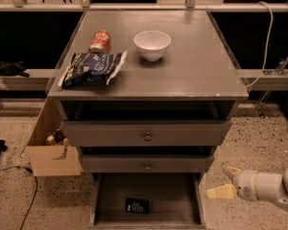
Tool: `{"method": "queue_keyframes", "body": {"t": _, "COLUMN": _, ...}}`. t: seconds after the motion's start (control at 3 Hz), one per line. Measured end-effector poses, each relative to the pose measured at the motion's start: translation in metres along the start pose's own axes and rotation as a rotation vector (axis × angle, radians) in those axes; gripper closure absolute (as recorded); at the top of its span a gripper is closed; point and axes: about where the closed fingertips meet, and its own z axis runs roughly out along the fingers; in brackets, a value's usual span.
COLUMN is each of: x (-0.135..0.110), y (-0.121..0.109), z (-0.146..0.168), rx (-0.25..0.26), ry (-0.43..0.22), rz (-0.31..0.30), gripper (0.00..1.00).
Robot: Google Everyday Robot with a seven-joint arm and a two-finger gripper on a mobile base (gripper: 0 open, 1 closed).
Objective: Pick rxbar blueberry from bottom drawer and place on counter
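Observation:
The rxbar blueberry (137,205) is a small dark flat wrapper lying on the floor of the open bottom drawer (182,198), near its front and left of centre. The counter (192,68) is the grey top of the cabinet. My gripper (225,182) is low at the right, just outside the drawer's right wall and above the floor. Its two pale fingers (220,192) are spread apart and hold nothing. The white arm runs off the right edge.
On the counter are a crinkled blue-and-white snack bag (92,69), a red can on its side (100,41) and a white bowl (152,44). The two upper drawers (147,134) are shut. A cardboard box (52,152) stands on the floor at the left.

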Motion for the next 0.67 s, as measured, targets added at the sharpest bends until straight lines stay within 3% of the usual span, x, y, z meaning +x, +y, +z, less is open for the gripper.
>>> {"method": "queue_keyframes", "body": {"t": 0.33, "x": 0.0024, "y": -0.0140, "z": 0.0162, "rx": 0.060, "ry": -0.089, "rz": 0.040, "gripper": 0.00}}
{"method": "queue_keyframes", "body": {"t": 0.67, "x": 0.0025, "y": -0.0174, "z": 0.0198, "rx": 0.068, "ry": -0.102, "rz": 0.045, "gripper": 0.00}}
